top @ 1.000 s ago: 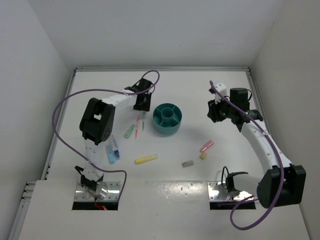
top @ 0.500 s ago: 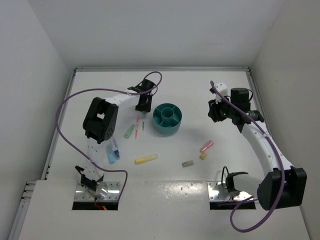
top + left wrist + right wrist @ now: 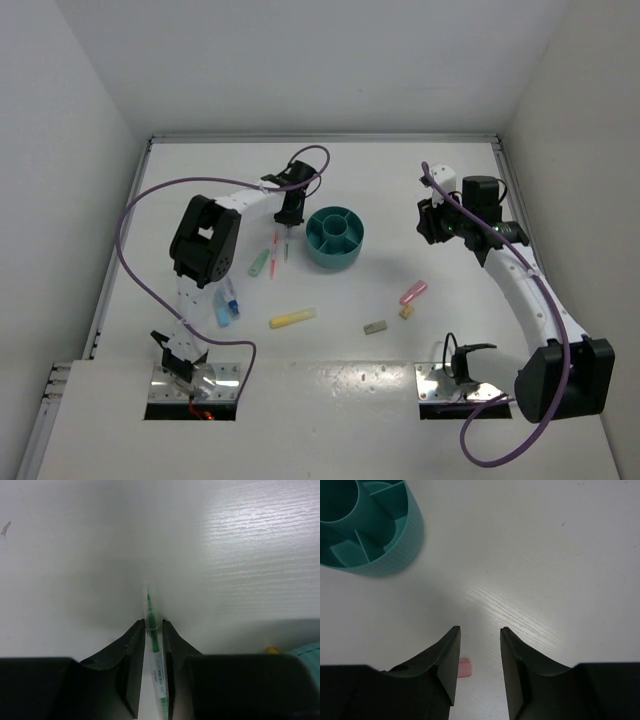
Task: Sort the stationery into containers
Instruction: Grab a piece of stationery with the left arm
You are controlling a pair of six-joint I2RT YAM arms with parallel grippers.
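A white surface [image 3: 400, 180], a teal organiser [image 3: 335, 238], and a left hand [image 3: 153, 630] clamped on the green pen [image 3: 155, 660].
The round organiser stands on the surface, just right of the left hand. The right hand [image 3: 479, 635] is further right, its 2 fingers apart with only surface between them. The left hand's 2 fingers squeeze the thin green pen. The pink pen [image 3: 275, 250] lies just left of it.

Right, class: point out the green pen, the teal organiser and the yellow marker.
green pen [image 3: 154, 652]: left wrist view, on its barrel.
teal organiser [image 3: 334, 259]: top view, on its near outer wall.
yellow marker [image 3: 293, 319]: top view, on the middle of its body.
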